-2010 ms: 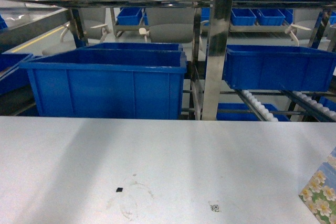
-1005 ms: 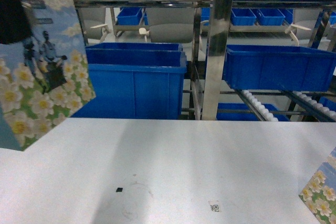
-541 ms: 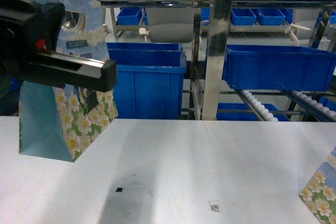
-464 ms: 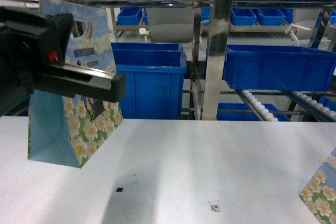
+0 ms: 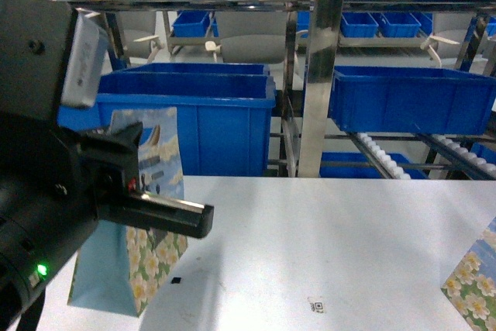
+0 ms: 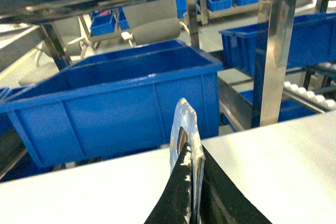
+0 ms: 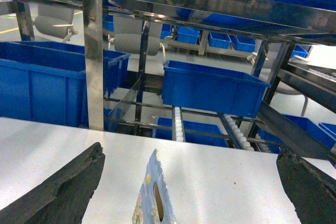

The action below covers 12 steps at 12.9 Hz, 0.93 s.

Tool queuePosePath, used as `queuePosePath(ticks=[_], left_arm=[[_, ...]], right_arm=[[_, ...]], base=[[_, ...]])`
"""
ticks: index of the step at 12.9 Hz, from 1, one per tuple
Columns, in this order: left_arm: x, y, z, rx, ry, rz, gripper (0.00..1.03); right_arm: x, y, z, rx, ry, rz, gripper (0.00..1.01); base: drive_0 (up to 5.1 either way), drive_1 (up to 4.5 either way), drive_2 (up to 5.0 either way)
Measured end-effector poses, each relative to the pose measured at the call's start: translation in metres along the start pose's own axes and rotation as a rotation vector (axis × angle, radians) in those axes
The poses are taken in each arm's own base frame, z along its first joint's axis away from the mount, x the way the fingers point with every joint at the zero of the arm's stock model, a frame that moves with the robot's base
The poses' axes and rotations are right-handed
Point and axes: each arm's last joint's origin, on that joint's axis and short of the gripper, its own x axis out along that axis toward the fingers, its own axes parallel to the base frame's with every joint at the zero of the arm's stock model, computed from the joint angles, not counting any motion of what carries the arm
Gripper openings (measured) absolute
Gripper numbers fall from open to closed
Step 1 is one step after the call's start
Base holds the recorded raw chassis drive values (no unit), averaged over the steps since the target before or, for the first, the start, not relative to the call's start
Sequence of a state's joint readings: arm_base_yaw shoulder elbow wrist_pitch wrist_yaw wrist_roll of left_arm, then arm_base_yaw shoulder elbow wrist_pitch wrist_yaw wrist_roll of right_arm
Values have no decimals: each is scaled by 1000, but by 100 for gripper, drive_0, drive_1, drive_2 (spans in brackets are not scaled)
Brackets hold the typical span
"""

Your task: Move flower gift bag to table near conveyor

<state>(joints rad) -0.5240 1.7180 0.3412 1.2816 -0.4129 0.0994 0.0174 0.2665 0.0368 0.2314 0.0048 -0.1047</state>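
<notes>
On the left of the head view, your left claw point(image 5: 182, 218) holds the flower gift bag point(image 5: 147, 215) low over the white surface point(image 5: 333, 230); lower it straight until its base sits flat, then let go. A second flowered bag point(image 5: 471, 281) stands at the right edge. The QR sticker point(image 5: 316, 305) is too small to read. From the left wrist, the fingers point(image 6: 181, 192) pinch the bag's top point(image 6: 186, 129), before a blue bin point(image 6: 115, 108). From the right wrist, the right claw point(image 7: 184, 182) is spread wide around another bag's handle point(image 7: 152, 192), with the conveyor point(image 7: 178, 121) behind.
</notes>
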Motion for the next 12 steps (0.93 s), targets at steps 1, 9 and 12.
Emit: queuePosePath(ticks=[1,9,12], left_arm=[[2,-2,-9,-8,35,9,2],[24,-11,-37,-56,119,63,2],[8,-18,-39,-40,132,56,2]], right_arm=[[0,0,0,0,0,0,98],[0,0,0,0,0,0,98],[0,0,0,0,0,0,98]], base=[[0,0,0],[0,0,0],[0,0,0]])
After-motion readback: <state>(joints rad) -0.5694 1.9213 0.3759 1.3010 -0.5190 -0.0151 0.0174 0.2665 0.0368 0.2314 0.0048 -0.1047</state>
